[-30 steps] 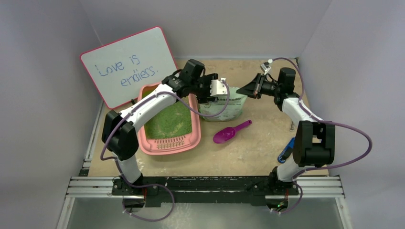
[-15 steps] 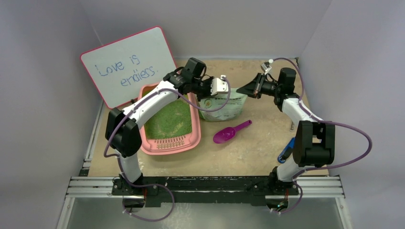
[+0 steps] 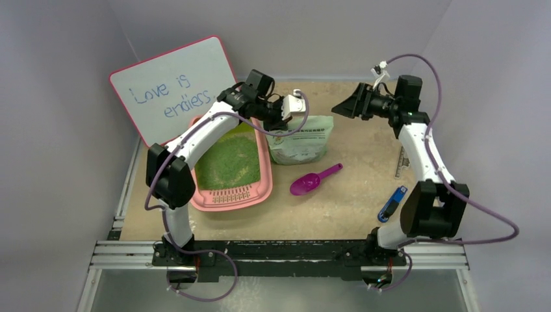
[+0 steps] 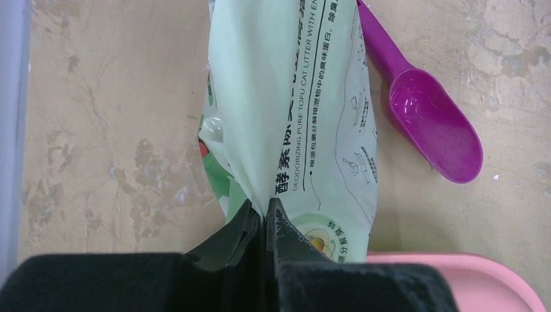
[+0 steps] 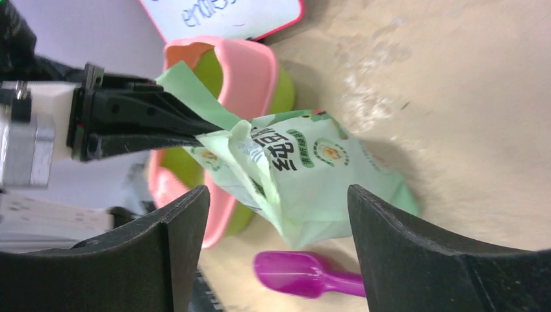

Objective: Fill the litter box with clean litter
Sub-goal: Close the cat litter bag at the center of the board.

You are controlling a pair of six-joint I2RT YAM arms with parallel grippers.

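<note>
The pink litter box (image 3: 265,174) lies left of centre with green clean litter (image 3: 227,162) spread over its floor. Just to its right stands a pale green printed bag (image 3: 304,142). My left gripper (image 3: 281,123) is shut on the bag's top edge. The left wrist view shows its tips (image 4: 263,207) pinching the folded film of the bag (image 4: 305,97). My right gripper (image 3: 342,107) hangs open to the right of the bag, apart from it. In the right wrist view its fingers frame the bag (image 5: 312,169) and the box (image 5: 243,71) from a distance.
A purple scoop (image 3: 312,181) lies on the table in front of the bag. A whiteboard (image 3: 172,88) leans at the back left behind the box. A blue object (image 3: 392,203) lies near the right arm's base. Grey walls close in both sides.
My left gripper has shut on the bag's top edge. My right gripper has opened and drawn back to the right, away from the bag.
</note>
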